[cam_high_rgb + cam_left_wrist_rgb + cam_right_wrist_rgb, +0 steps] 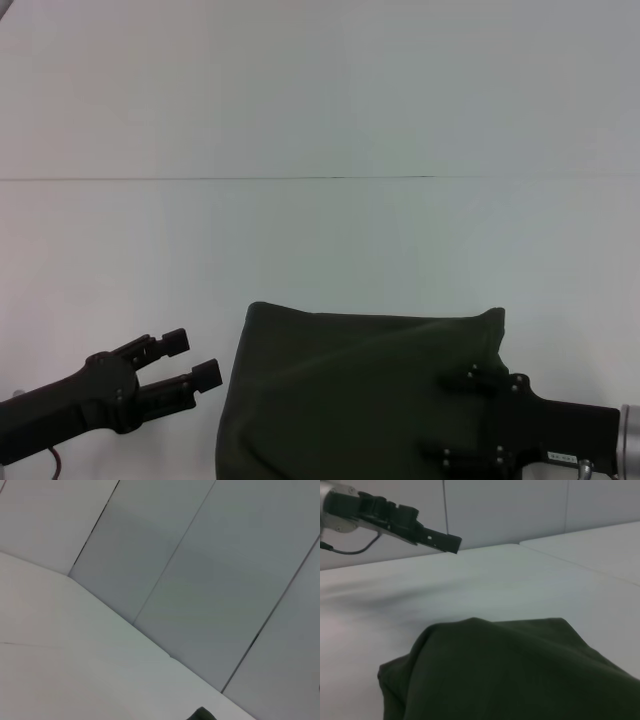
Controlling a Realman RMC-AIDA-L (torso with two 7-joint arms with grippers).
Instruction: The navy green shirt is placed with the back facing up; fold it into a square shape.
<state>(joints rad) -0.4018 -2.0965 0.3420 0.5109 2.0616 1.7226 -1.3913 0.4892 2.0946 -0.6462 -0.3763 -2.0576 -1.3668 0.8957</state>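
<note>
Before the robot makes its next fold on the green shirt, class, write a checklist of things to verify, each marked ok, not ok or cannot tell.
1. Left gripper is off the cloth: ok; it hangs open beside the navy green shirt, apart from it.
2. Right gripper has hold of the shirt: not ok; it lies open over the cloth.
3. Shirt is folded square: not ok; the far edge slants and its right corner pokes up.
4. Plain side faces up: ok; no lettering shows.
5. White table beyond the shirt offers room to fold: ok.
6. Near edge of the shirt lies flat: cannot tell; it is out of view.
</note>
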